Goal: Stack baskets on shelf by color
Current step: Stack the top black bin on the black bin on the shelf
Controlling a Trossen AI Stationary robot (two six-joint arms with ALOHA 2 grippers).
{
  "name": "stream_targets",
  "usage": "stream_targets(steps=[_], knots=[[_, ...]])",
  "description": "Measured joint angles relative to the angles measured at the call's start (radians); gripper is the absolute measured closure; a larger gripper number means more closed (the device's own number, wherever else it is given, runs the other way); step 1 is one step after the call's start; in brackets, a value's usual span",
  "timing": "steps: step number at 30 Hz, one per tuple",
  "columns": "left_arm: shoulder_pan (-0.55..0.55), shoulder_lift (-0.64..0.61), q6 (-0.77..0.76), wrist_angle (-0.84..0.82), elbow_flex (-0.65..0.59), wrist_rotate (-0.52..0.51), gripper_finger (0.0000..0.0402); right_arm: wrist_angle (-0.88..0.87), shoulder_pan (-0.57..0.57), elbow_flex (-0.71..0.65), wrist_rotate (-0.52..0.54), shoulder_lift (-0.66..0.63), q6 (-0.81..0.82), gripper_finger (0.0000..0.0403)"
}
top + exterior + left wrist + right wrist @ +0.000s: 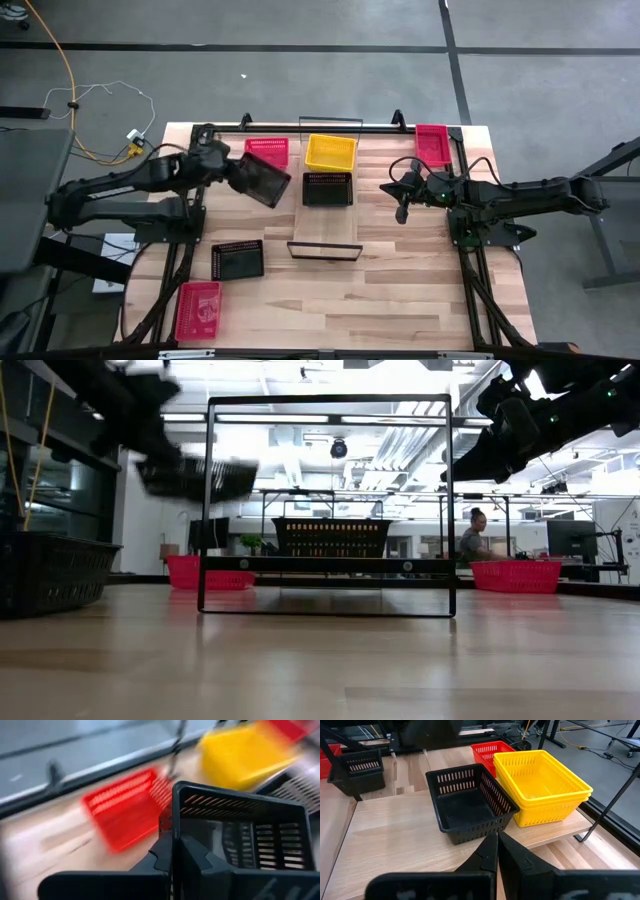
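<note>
- While it hangs above the surface [400, 300], the left end effector [238, 170] is clamped on the rim of a black basket [264, 184], held tilted in the air just left of the shelf [325, 225].
- On the left part of the surface lie another black basket [238, 260] and a red basket [198, 309] near the front edge, and one more red basket [267, 152] at the back beside the held one.
- On the shelf at the middle stand a yellow stack [331, 152] of baskets toward the back and a black one [327, 188] just in front of it, the two side by side and close together.
- Right of the shelf, the right end effector [401, 212] hovers with its fingers pressed together, holding nothing.
- At the back right corner sits a further red basket [433, 143].
</note>
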Motion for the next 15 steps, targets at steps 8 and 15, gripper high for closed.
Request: stream_targets(steps=[8,15], knots=[[-0.241,-0.005,-0.065,0.554,-0.156,-0.081,0.0401,0.000,0.000,0.000,-0.002,0.000,-0.003,0.0403],[-0.359,0.253,-0.166,1.130,-0.296,-0.249,0.0401,0.000,0.000,0.000,-0.003,0.000,-0.002,0.0403]])
